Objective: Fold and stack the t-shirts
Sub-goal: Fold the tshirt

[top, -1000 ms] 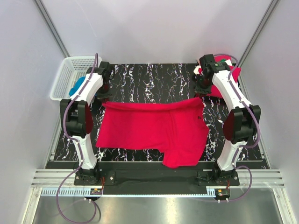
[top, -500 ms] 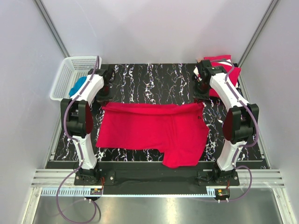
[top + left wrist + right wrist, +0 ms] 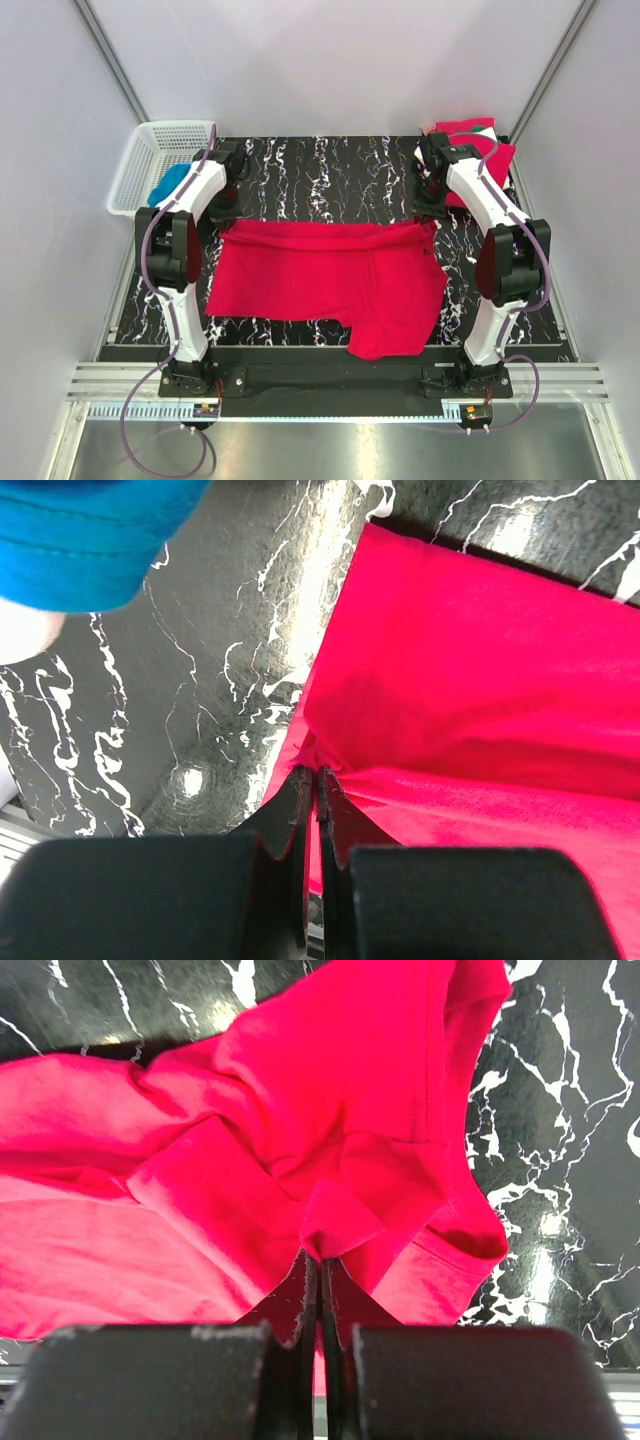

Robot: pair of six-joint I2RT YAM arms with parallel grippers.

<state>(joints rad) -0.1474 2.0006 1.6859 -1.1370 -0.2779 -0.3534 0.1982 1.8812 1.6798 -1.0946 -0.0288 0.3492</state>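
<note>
Over the last second the right gripper [image 3: 320,1258] has drawn in from beside the stack [image 3: 478,138] toward the middle of the mat [image 3: 330,170]. The shirt [image 3: 320,270] corner it holds has come along with it, so the far hem now runs straighter. The left gripper [image 3: 310,776] has barely shifted.

Both grippers are closed, each pinching one far corner of the spread shirt. In the left wrist view the tips meet on a small peak of red cloth. From there the shirt stretches ahead and to the right of the tool, lying mostly smooth, with bare mat on the tool's other side. A blue cloth [image 3: 90,530] shows far ahead and to the left, in the basket [image 3: 140,140].

In the right wrist view the tips clamp a bunched fold. Rumpled cloth fans out ahead and to the left, and a hemmed edge curls off to the right over the mat.

From above, nearly all the shirt lies on the near side of both grippers, between the arms, and one flap reaches the mat's near edge by the right arm. The stack, red with a little white and green, sits just beyond and to the right of the right gripper, apart from it.
</note>
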